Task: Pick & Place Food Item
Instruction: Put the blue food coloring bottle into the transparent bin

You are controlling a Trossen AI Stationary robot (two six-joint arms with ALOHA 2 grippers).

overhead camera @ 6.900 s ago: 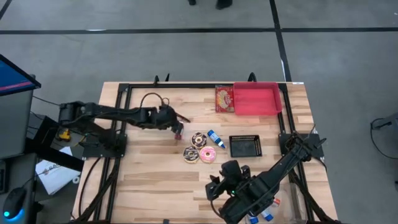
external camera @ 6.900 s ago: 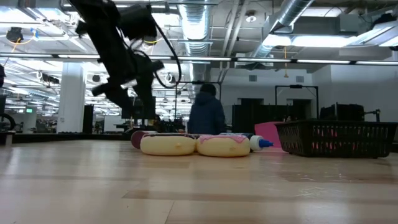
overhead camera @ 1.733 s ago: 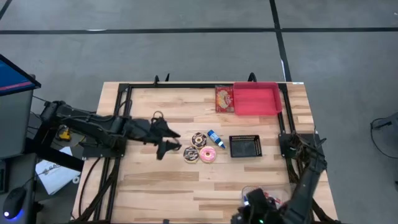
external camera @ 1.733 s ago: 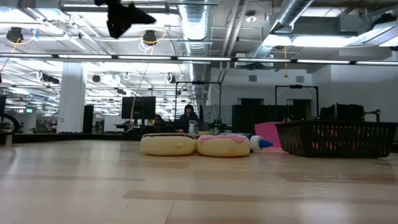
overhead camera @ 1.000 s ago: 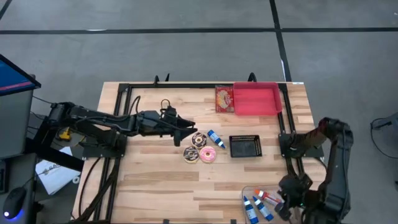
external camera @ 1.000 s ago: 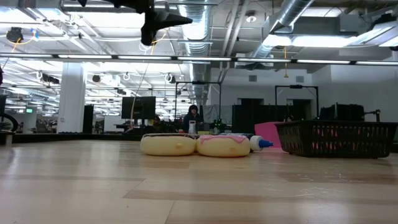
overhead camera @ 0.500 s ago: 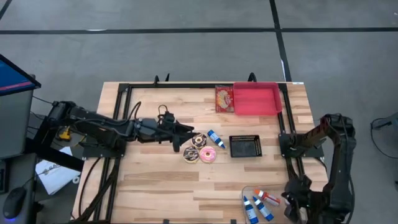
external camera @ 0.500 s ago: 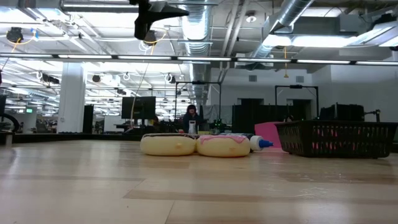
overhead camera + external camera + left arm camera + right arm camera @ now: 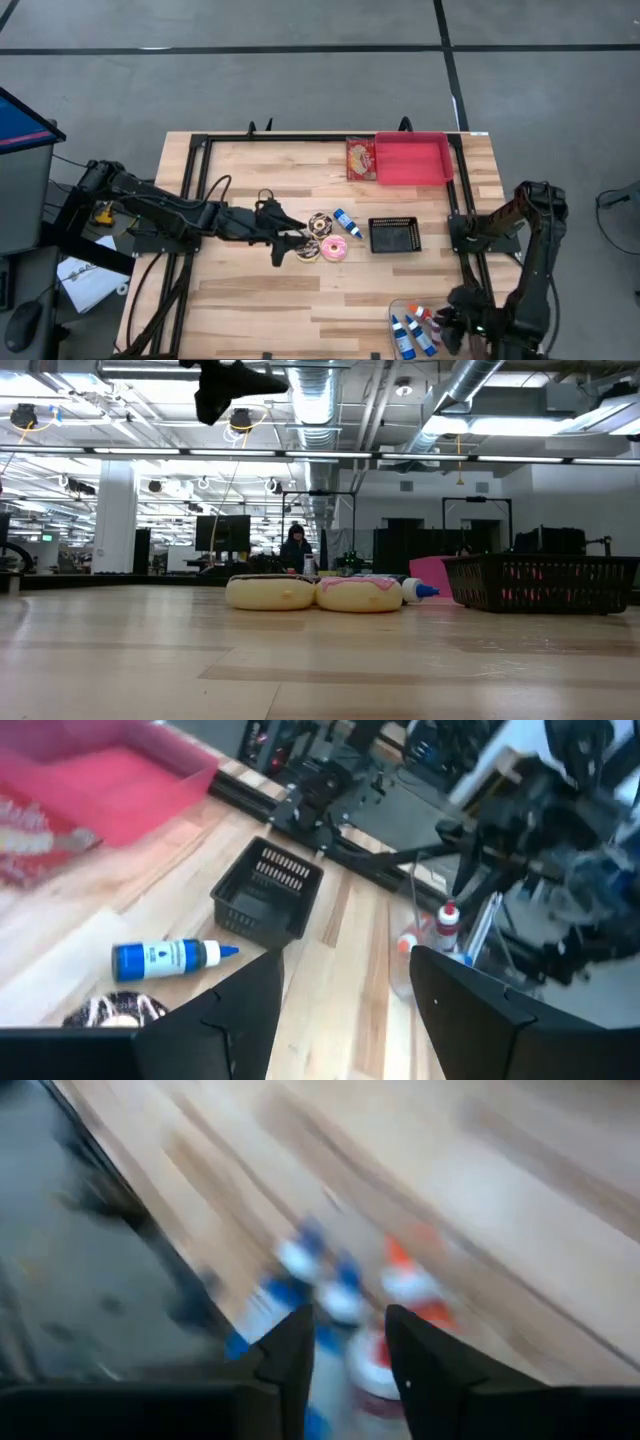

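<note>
Your left gripper (image 9: 287, 243) hangs above the counter (image 9: 250, 290) with its fingers (image 9: 232, 1010) apart and empty. The chocolate doughnut (image 9: 307, 249) lies just past those fingertips, touching the pink doughnut (image 9: 334, 249); a third doughnut (image 9: 320, 224) and a blue bottle (image 9: 347, 223) lie close behind, the black basket (image 9: 392, 234) farther right. Your right gripper (image 9: 450, 328) sits at the near right corner over the loose bottles (image 9: 412, 330); its fingers (image 9: 290, 1365) show a gap with nothing between them.

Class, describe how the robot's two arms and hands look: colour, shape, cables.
Both arms are black and jointed, built of slim segments. The left arm carries looping black cables near its wrist. Each hand, left hand and right hand, ends in two flat, dark fingers.
</note>
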